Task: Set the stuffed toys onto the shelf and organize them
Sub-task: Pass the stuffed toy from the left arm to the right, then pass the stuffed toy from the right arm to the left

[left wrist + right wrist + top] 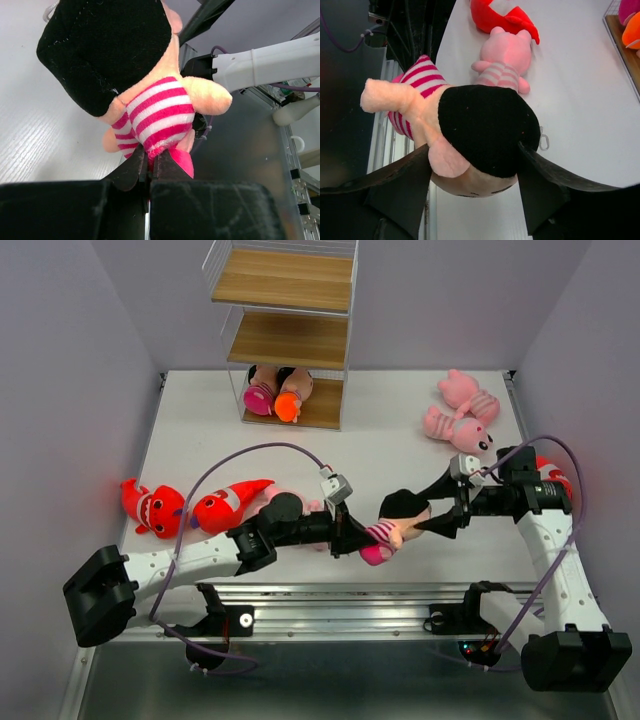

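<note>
Two dolls (272, 392) on shelf (285, 280) at 12 o'clock; third doll (385, 537) pinched tight by left gripper (150, 167), right gripper (475, 150) wide around its head, hold unclear; sharks (190, 508) unshelved at 9.

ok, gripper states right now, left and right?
Left gripper: shut on the doll, at its striped body.
Right gripper: jaws astride the doll's head; grip cannot be told.
</note>
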`<move>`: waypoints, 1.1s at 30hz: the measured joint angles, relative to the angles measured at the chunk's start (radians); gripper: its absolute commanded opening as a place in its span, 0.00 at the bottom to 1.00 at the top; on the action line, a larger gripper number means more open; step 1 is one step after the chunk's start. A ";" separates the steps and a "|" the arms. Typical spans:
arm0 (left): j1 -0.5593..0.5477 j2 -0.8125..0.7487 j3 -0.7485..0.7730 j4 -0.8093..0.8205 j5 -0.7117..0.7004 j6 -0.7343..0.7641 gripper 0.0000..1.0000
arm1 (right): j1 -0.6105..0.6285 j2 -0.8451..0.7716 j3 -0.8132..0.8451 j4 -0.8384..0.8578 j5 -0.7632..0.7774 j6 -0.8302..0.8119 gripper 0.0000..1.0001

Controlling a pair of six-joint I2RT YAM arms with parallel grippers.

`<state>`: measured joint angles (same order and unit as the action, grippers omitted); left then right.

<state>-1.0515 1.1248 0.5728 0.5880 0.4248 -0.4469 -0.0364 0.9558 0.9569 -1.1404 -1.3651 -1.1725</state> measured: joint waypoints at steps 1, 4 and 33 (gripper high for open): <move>0.000 0.000 0.000 0.000 0.002 -0.001 0.00 | 0.001 -0.001 -0.006 0.007 0.008 0.004 0.58; 0.002 0.000 0.000 0.000 0.001 -0.005 0.00 | 0.006 -0.007 -0.023 0.019 0.021 0.013 0.36; -0.152 -0.161 0.106 -0.404 -0.596 0.338 0.86 | 0.013 0.012 -0.100 0.520 0.286 0.777 0.01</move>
<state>-1.2034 0.9634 0.6785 0.1844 -0.1715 -0.1089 -0.0235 0.9676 0.8574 -0.6209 -1.0786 -0.3950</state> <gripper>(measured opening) 0.859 0.066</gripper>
